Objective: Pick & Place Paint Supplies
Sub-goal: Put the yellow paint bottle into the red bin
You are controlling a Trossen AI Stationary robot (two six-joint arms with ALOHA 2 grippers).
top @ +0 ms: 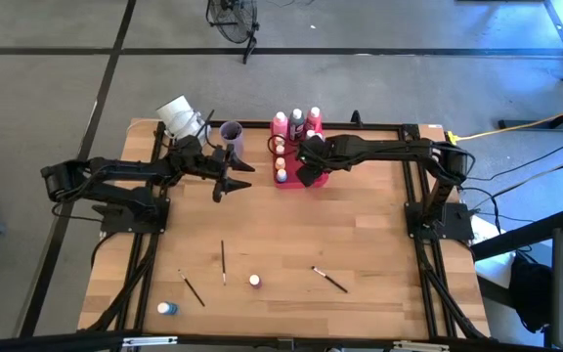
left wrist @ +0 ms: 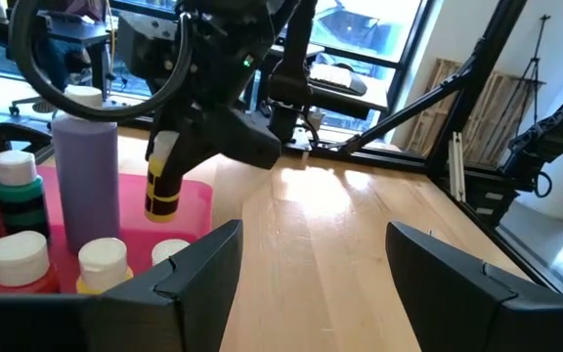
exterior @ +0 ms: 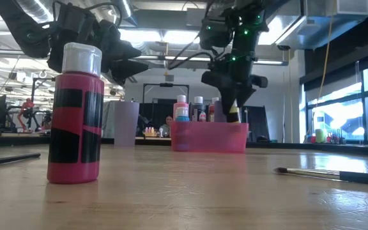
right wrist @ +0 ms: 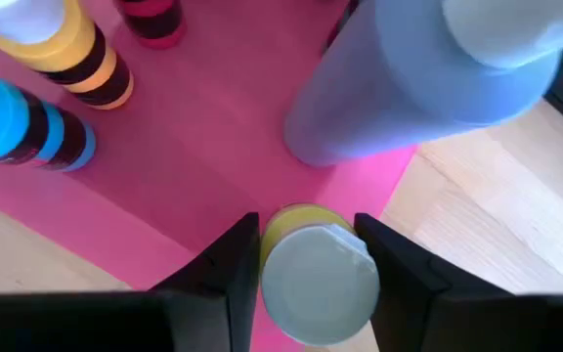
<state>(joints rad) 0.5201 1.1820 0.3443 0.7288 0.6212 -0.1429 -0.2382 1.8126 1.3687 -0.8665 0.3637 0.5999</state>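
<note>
Robotics lab or workshop: concrete floor [top: 47,88], big windows [exterior: 337,108], ceiling strip lights [exterior: 145,35].

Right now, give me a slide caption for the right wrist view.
Right gripper holds a yellow paint bottle between its fingers, over the pink tray.

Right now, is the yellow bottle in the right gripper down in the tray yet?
Not yet: the yellow bottle hangs upright above the pink tray, clamped by the right gripper.

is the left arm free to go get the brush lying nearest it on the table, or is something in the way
Probably yes. The left gripper is open and holds nothing, and the paintbrush lies alone on bare table below it. The right gripper is busy over the tray.
</note>
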